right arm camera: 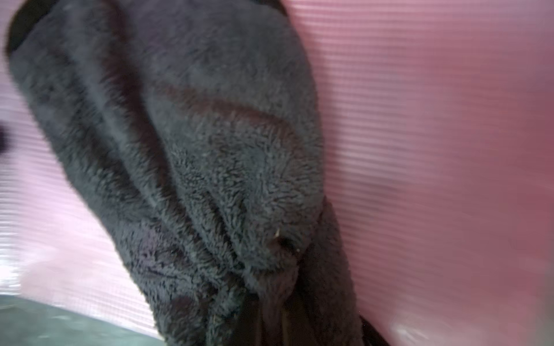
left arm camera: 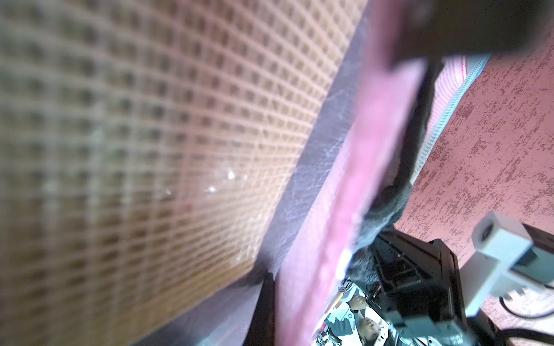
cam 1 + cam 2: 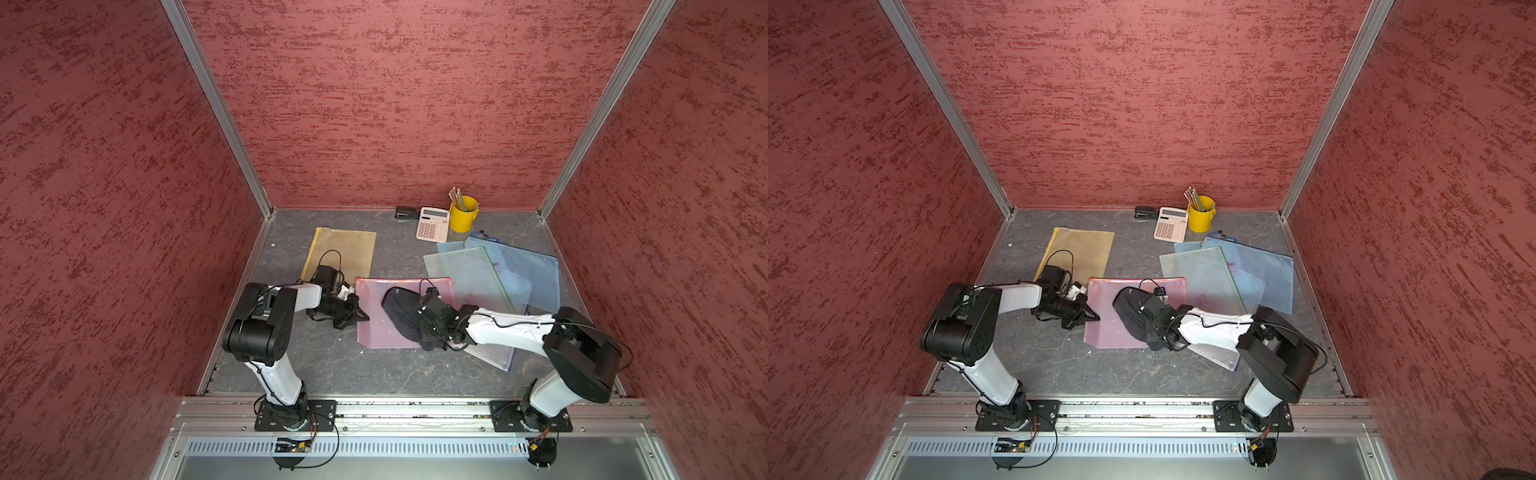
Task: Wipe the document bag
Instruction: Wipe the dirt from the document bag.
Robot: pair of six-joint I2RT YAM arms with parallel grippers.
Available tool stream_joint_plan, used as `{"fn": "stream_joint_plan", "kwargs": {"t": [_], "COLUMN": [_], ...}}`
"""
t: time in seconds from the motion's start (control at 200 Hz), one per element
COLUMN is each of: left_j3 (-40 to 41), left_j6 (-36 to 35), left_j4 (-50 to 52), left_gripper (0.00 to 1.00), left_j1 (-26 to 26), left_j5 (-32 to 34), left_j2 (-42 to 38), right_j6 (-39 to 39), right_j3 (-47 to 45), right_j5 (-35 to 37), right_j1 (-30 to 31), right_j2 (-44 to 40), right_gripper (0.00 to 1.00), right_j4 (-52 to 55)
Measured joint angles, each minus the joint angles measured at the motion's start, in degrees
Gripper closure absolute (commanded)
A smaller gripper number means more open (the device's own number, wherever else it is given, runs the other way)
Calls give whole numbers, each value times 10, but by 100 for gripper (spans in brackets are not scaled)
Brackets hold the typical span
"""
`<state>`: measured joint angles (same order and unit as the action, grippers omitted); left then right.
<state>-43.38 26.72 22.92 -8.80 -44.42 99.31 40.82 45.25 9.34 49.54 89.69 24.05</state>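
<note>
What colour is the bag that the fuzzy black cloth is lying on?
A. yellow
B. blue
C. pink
C: in both top views the black cloth lies spread over the pink bag, and the right wrist view shows pink all around it.

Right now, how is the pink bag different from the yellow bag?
The pink bag has a black cloth lying on it; the yellow bag has no cloth. The pink bag sits in the middle, between the two arms; the yellow bag lies farther back, on the left arm's side. Both are thin bags lying flat on the table.
</note>
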Motion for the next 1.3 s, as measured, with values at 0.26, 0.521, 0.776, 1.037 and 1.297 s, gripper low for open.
{"fn": "stream_joint_plan", "kwargs": {"t": [0.26,0.521,0.776,1.037,1.297], "left_j3": [10,14,18,18,13], "left_j6": [0,4,5,4,4], "left_j4": [2,3,1,3,10], "left_gripper": [100,100,100,100,100], "left_j1": [-12,-18,-21,-23,-31], "left_j5": [30,46,47,46,56], "left_j2": [-22,-33,-37,-36,-37], "right_j6": [-8,-31,56,103,36], "right_j3": [131,230,28,-79,115], "right_j5": [29,-61,-97,-54,-5], "right_j1": [49,122,59,-77,-61], "right_j2": [59,182,69,-76,12], "right_gripper": [100,100,100,100,100], "right_j4": [96,-68,-146,-44,26]}}
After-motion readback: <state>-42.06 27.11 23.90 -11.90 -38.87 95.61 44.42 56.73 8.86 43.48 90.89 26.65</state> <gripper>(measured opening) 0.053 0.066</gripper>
